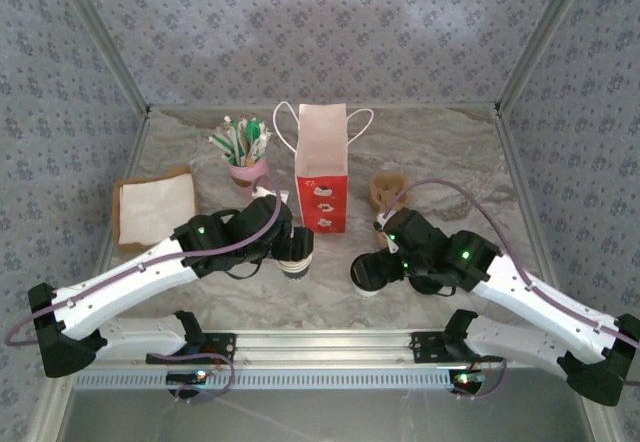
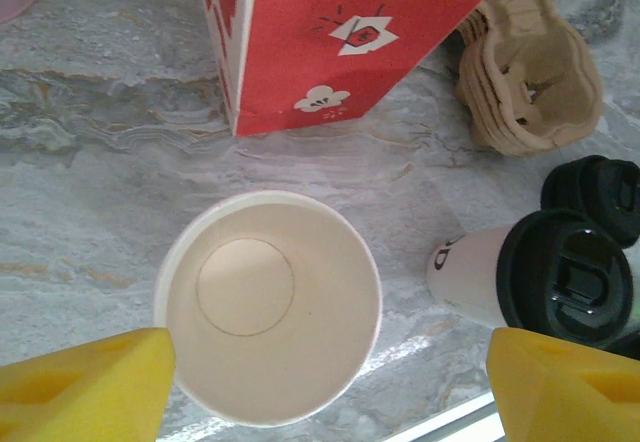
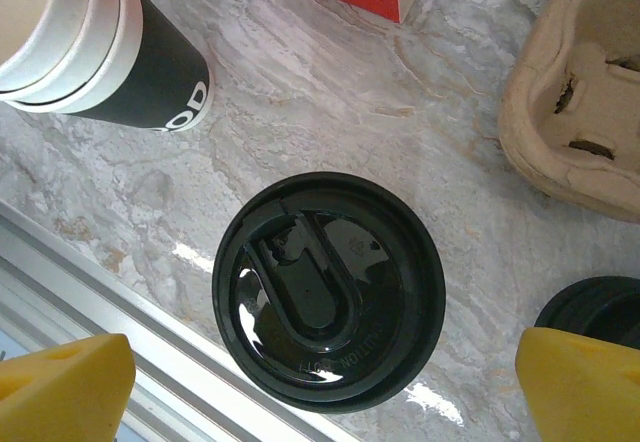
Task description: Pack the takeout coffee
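Napkins (image 1: 150, 207): a pale stack in a brown holder near the left edge of the marbled table (image 1: 450, 152); well apart from the cups.

Pink cup (image 1: 247, 172): upright behind the left arm; stuffed with green and white straws.

Left gripper (image 1: 288, 244): hangs over the cup stack; in the left wrist view its yellow fingertips (image 2: 85, 387) stand wide apart, one to each side of the rim, clamped on nothing.

Cup stack (image 2: 268, 307): lidless white paper cups nested upright (the top one shows a bare inside); just in front of the bag's near left corner.

Paper bag (image 1: 322, 172): red below, white above, with looped handles; upright at the middle of the table, between the two grippers and behind them.

Takeout coffee (image 3: 328, 307): upright on the table, in front of the bag and to its right; outside the bag; its round black lid is on; near the cup stack, not touching it.

Right gripper (image 1: 372, 267): poised right above the takeout coffee; its yellow fingertips (image 3: 60, 392) are spread to either side of the lid, clear of it, gripping nothing.

Loose lids (image 2: 600, 187): black; just beside the takeout coffee on its far right.

Cup carriers (image 1: 388, 190): brown moulded pulp, stacked; right of the bag, behind the right gripper.
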